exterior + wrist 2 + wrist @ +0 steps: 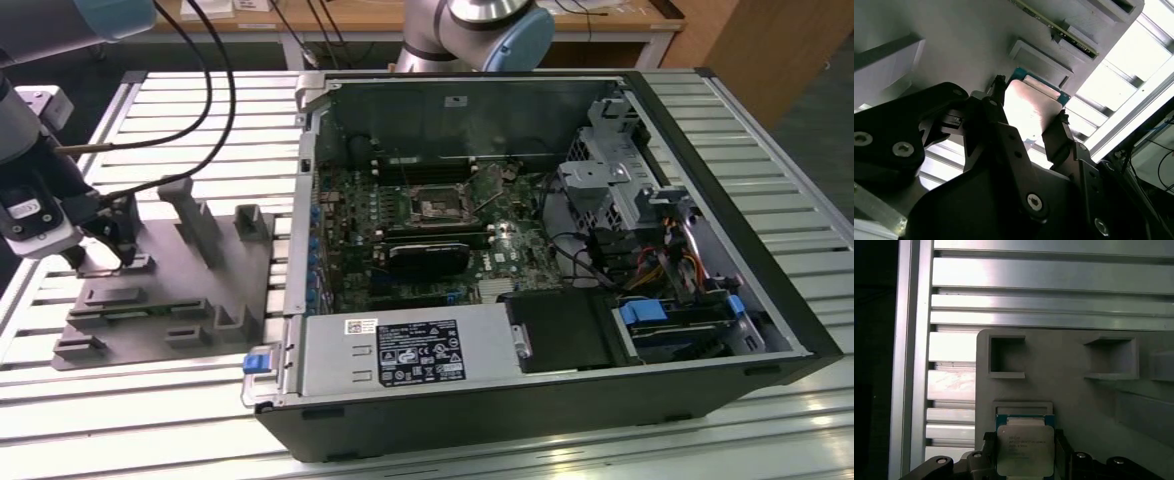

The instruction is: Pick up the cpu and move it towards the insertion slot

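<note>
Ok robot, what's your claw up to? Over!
Claw shut on the cpu, at the grey fixture plate. Insertion slot inside the computer case. Case wall stands between them.

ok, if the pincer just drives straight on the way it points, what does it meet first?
Likely the grey fixture plate, directly ahead of the pincer; the gap between them is unclear.

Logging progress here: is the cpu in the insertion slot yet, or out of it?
Out. The cpu is over the grey fixture plate, clamped by the gripper; the insertion slot sits apart, inside the computer case.
</note>
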`<action>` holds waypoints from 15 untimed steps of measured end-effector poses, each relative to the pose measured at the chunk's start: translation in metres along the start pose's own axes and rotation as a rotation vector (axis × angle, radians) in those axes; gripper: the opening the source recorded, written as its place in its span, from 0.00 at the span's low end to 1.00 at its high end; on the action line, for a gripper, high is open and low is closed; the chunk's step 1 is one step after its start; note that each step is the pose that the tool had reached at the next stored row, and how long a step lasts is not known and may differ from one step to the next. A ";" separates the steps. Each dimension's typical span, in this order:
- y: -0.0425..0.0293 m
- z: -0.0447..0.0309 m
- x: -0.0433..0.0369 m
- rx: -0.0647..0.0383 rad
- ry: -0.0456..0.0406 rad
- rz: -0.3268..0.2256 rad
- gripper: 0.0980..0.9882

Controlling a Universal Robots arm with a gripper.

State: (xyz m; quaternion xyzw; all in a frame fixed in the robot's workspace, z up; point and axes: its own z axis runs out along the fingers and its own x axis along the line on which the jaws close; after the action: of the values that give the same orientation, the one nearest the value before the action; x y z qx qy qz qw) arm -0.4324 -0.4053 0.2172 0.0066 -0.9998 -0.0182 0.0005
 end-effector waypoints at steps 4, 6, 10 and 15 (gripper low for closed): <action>0.0009 -0.0018 0.0000 0.000 0.0001 0.000 0.50; 0.0014 -0.0027 0.0000 0.000 0.0000 0.000 0.50; 0.0022 -0.0044 0.0000 0.000 0.0000 0.000 0.50; 0.0033 -0.0065 0.0000 0.001 0.0001 0.000 0.50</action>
State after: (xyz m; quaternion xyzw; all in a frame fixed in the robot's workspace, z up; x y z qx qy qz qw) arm -0.4325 -0.4022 0.2238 0.0066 -0.9998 -0.0179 0.0005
